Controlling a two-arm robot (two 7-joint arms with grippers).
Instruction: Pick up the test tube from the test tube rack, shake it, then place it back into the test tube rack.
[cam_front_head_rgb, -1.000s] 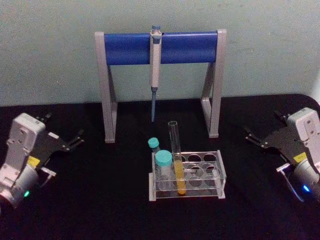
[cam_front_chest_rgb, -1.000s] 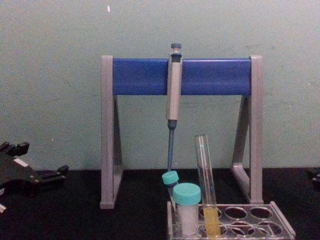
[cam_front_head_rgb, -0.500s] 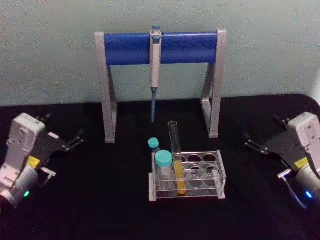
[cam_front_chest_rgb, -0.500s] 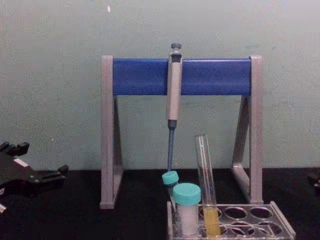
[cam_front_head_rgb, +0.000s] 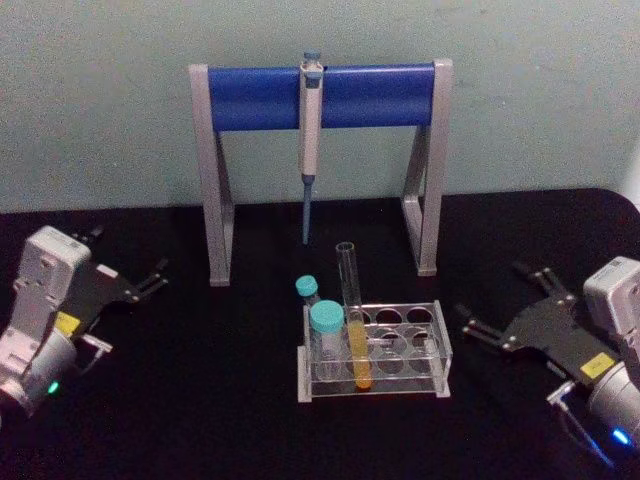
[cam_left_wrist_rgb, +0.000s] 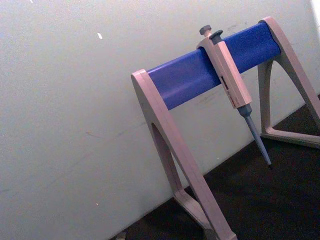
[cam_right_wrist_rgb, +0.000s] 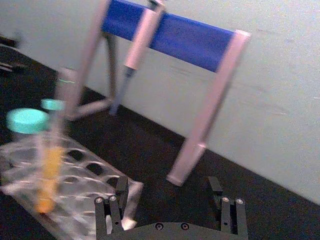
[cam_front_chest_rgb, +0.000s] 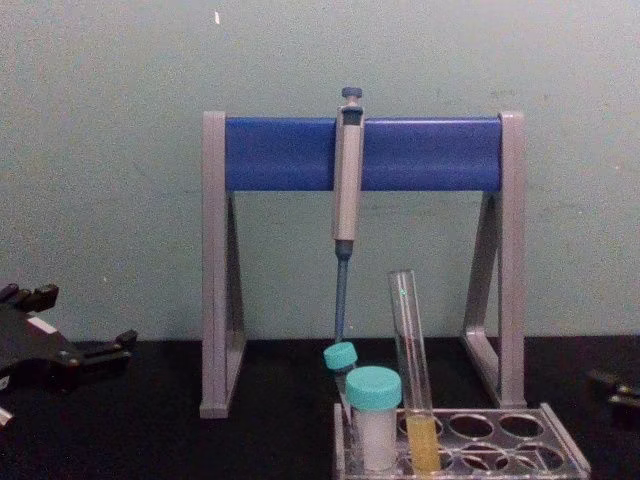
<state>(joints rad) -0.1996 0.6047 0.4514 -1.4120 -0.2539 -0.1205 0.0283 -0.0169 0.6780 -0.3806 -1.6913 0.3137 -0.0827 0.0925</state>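
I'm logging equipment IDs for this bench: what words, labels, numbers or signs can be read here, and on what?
No text can be read.
Left yellow sticker, behind the left pincer: too small to read.
Right yellow sticker, behind the right pincer: too small to read.
Pipette: any marks too blurred to read.
Test tube and test tube rack: no print visible.

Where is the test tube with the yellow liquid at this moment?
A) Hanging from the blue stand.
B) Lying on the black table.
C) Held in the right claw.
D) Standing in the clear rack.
D: the test tube stands in a hole of the test tube rack beside a teal-capped vial; the open right claw is apart from it, the left claw parked far left.
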